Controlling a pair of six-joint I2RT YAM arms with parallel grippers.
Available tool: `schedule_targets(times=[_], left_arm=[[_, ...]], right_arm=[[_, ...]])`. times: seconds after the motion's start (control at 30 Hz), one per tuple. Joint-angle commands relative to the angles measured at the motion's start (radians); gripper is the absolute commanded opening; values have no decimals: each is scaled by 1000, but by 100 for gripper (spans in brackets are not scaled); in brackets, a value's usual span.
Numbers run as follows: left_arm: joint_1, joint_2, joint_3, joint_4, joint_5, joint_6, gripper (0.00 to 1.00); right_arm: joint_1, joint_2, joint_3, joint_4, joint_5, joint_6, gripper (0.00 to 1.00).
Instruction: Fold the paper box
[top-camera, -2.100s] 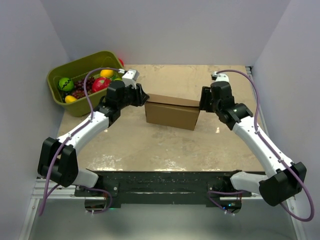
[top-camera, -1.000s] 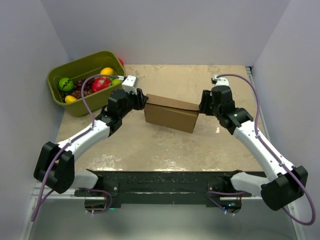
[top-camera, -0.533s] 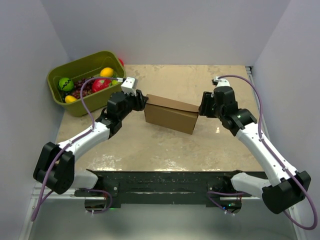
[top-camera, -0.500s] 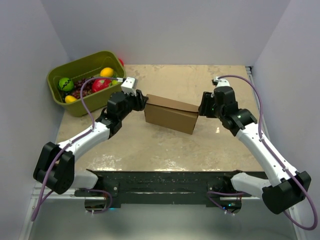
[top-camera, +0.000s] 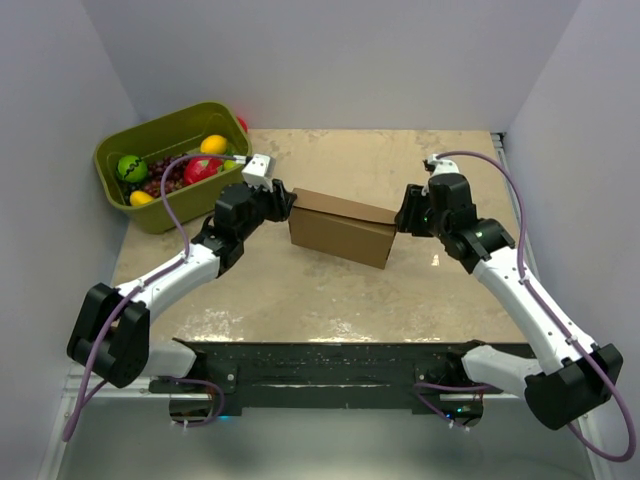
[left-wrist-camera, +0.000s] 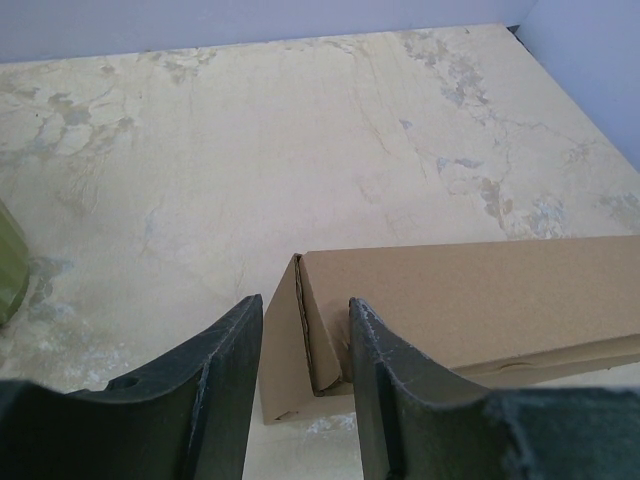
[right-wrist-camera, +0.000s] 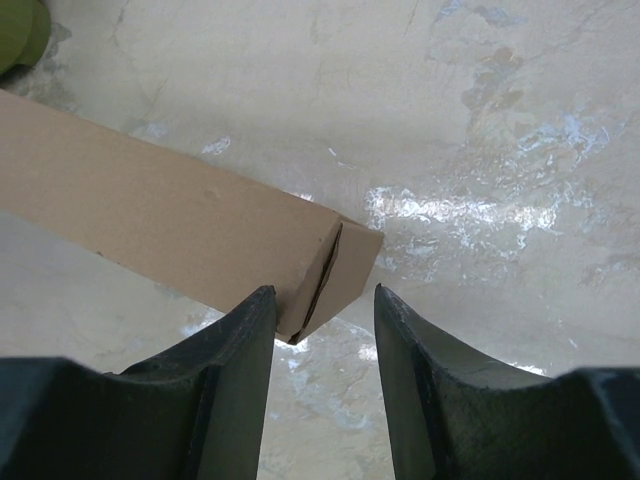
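Note:
The paper box (top-camera: 340, 232) is a closed brown cardboard block lying across the middle of the table, slightly skewed. My left gripper (top-camera: 288, 203) is at its left end. In the left wrist view the gripper (left-wrist-camera: 306, 302) is open and the box's end wall and gaping end seam (left-wrist-camera: 305, 340) sit between the fingers; the right finger overlaps the top face (left-wrist-camera: 470, 290). My right gripper (top-camera: 402, 213) is at the right end. In the right wrist view it (right-wrist-camera: 324, 291) is open around the box's end corner (right-wrist-camera: 335, 265), left finger beside the box, right finger apart.
An olive-green bin (top-camera: 115, 185) holding toy fruit (top-camera: 200, 167) stands at the back left, behind my left arm; its edge shows in the left wrist view (left-wrist-camera: 8, 265). Grey walls enclose the table on three sides. A black rail (top-camera: 320, 370) runs along the near edge.
The box has turned slightly, its right end coming nearer. My left gripper has hardly moved at the left end. The right jaws have narrowed slightly.

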Motion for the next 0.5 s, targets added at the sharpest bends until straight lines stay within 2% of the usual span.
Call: schedule_targets(times=[0.0, 0.17, 0.47], left_arm=[[-10, 64, -55, -271, 11, 20, 44], [-10, 77, -59, -271, 11, 22, 45], [-10, 84, -66, -249, 23, 14, 45]], right_arm=[[-2, -17, -49, -21, -25, 6, 44], [-3, -12, -84, -48, -19, 6, 40], [-3, -15, -199, -54, -1, 23, 39]])
